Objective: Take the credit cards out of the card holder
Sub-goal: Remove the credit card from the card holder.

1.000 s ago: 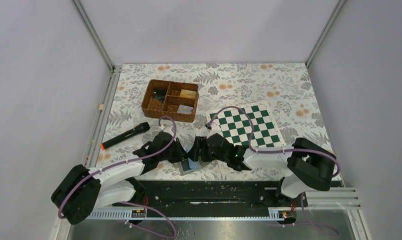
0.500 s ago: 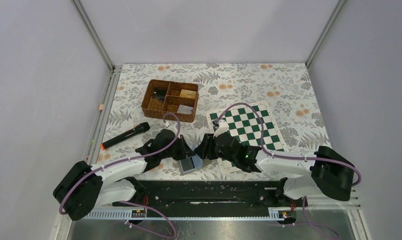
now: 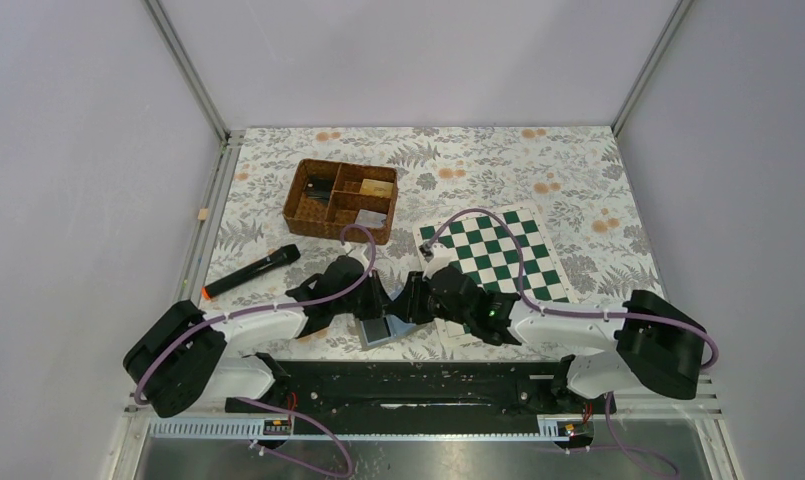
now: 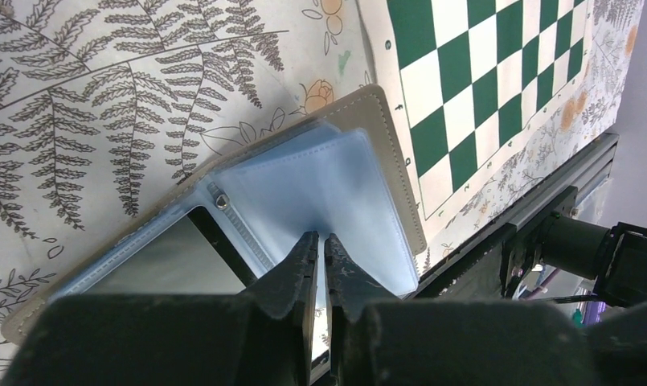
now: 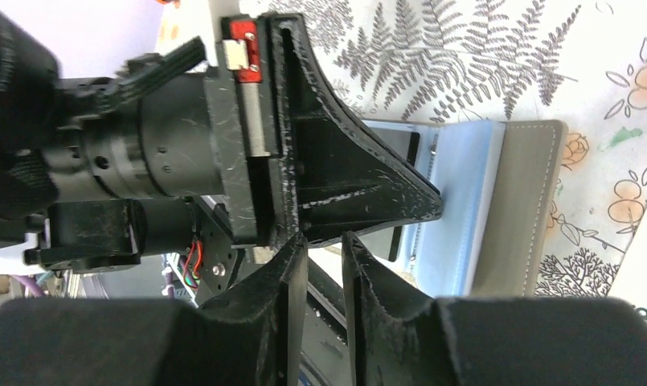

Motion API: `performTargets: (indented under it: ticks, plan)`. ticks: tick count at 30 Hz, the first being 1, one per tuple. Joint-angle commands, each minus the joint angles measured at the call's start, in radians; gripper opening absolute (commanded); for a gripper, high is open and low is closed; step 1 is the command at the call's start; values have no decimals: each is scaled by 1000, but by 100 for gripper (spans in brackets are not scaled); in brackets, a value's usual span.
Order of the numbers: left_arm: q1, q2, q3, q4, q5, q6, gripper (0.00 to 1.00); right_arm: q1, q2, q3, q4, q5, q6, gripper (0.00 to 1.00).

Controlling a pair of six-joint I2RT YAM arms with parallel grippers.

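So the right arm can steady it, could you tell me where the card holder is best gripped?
Probably the grey stitched cover flap of the card holder, approached from the chessboard side: that thin edge juts bare past the blue sleeves, which the left gripper pinches from the other side. The right gripper should clamp it edge-on.

Bright, even, soft light; faint shadows; slight blur on close-up fingers (image 4: 298, 269).

A robot test cell in a lab: plain pale walls (image 3: 78, 150) and bare metal frame posts (image 3: 185, 68) box in a counter (image 3: 578, 160) covered with floral cloth. A cabled left arm (image 3: 248, 322) and right arm (image 3: 563, 325) are bolted to a black rail (image 3: 418, 385).
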Motion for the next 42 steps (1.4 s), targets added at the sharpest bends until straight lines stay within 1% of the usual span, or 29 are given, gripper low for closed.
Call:
performTargets:
  ticks: [1,6,10,14,17,21,26,27,30,32,36,39,42]
  plan:
    - [-5,17,33,22,-21,-10,8,-6,57,-16,37,-3,37,29]
    - [-5,23,28,14,-28,-14,8,-17,134,-41,58,19,79,28]
    - [-5,-8,33,-30,-50,-16,9,-23,161,-61,44,66,85,28]
    - [-5,-78,59,-117,-90,-7,10,-25,187,-62,33,71,87,28]
    - [-5,-134,81,-237,-102,0,11,-25,197,-59,42,54,88,28]
    - [-5,-208,32,-285,-114,-13,11,-24,190,-49,55,20,76,30]
    - [-6,-212,-31,-292,-123,-21,11,-26,194,-30,121,-54,70,32]
    - [-6,-214,-39,-292,-119,-22,11,-29,203,-18,123,-64,68,33]
    - [-5,-242,-53,-320,-125,-24,11,-50,247,0,152,-156,77,33]
    - [-6,-273,-54,-350,-141,-22,11,-63,267,0,176,-183,83,33]
    - [-5,-321,-54,-390,-172,-20,11,-84,315,28,173,-236,77,34]
    - [-5,-312,-58,-390,-183,-18,11,-88,334,27,198,-248,84,34]
    - [-5,-278,-75,-358,-170,-20,11,-88,349,26,201,-256,83,34]
